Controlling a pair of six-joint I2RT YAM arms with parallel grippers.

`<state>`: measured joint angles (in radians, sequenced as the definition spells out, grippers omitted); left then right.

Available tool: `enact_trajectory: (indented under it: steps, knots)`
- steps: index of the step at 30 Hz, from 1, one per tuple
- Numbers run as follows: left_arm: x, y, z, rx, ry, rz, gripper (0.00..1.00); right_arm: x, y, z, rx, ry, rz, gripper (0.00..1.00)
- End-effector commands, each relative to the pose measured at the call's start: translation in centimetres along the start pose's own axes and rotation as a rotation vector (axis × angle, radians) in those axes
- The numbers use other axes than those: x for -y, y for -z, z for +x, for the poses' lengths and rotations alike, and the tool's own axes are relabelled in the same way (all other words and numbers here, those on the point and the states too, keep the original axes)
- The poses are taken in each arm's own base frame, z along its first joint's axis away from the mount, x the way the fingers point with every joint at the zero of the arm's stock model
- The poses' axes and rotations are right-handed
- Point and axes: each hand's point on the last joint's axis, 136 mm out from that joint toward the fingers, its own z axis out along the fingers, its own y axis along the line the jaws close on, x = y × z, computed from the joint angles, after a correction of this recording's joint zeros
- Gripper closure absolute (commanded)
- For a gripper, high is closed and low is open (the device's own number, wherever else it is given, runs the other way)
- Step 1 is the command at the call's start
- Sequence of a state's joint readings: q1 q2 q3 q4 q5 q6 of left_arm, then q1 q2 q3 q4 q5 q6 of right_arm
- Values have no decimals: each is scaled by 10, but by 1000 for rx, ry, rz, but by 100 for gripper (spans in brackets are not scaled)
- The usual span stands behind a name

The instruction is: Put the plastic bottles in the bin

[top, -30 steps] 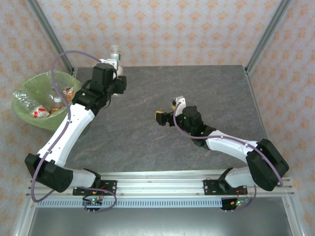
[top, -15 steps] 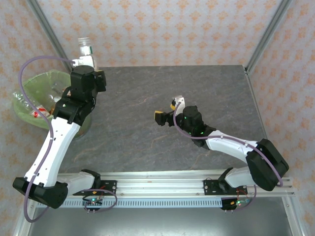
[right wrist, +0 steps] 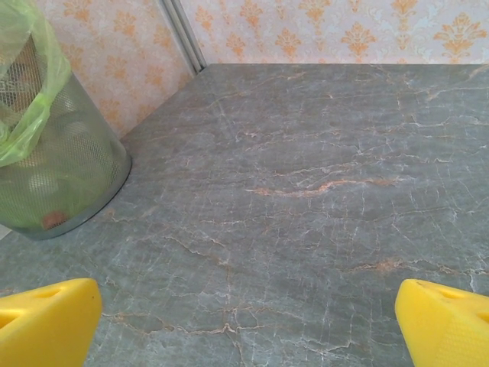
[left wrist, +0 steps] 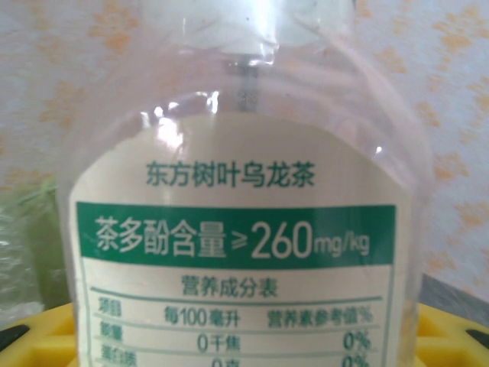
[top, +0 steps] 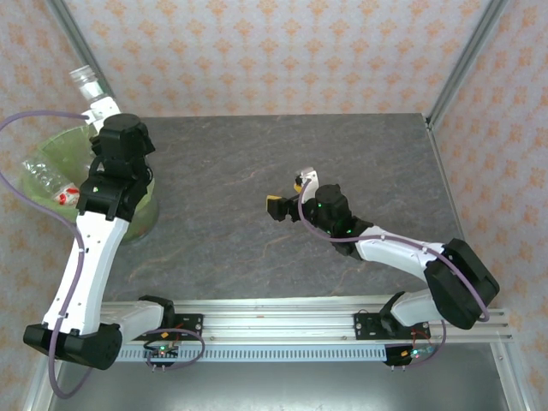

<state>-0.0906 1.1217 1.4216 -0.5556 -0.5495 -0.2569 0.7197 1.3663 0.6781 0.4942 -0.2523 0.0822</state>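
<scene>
At nine o'clock of the table (top: 257, 154), seen from above, the bin (top: 51, 150) stands by the left edge with other bottles (top: 51, 178) already lying in its green bag. The left gripper (top: 97, 103) is raised high over the bin's twelve o'clock side, closed on a bottle (top: 86, 80) with a white-and-green label. It holds the bottle low on the body, with the neck pointing away toward eleven o'clock. From the wrist, the label (left wrist: 237, 229) sits square between the yellow fingers (left wrist: 27, 340).

The step in hand looks like the drop. To do it well, the bottle should be over the middle of the bin's mouth before the jaws part. From this height I cannot tell whether it hangs over the opening or past the far rim. Bringing it toward six o'clock and lower would stop it bouncing off the bag's lip.

Room is tight there. The corner post (top: 73, 34) and the wall (top: 257, 51) are close at twelve o'clock, so any correction should come inward.

At three o'clock of the bin, well apart from it, the right gripper (top: 289, 192) rests low at mid-table with its jaws wide and empty, bare tabletop all around.
</scene>
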Motion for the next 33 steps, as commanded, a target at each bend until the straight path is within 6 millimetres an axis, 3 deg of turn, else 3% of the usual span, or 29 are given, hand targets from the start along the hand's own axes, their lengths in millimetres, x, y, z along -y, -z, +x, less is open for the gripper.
enact_trajectory:
  steps: [1, 6, 13, 15, 17, 19, 20, 27, 33]
  knots:
    - [-37, -6, -8, 52, 134, -138, 47, -13, 2, -18, 40, 31, -33, 1]
    - [-62, -19, 0, 29, 204, -217, 47, -12, 5, -13, 34, 29, -26, 1]
    - [-89, -45, 41, -118, 234, -380, 44, -15, 5, -9, 26, 33, -34, 1]
    - [-97, -50, 51, -148, 246, -420, 37, -15, 5, -9, 25, 40, -34, 1]
    - [-98, -52, 56, -168, 257, -431, 22, -15, 6, -8, 21, 43, -33, 1]
    - [-96, -52, 56, -182, 266, -425, 9, -15, 5, -7, 17, 47, -32, 1]
    - [-94, -52, 55, -187, 271, -420, 7, -15, 5, -6, 16, 47, -31, 1]
    - [-79, -45, 41, -188, 343, -309, 0, -16, 3, -5, 12, 50, -31, 1]
    - [-34, -31, 19, -176, 358, -31, 0, -15, -1, -5, 9, 53, -21, 1]
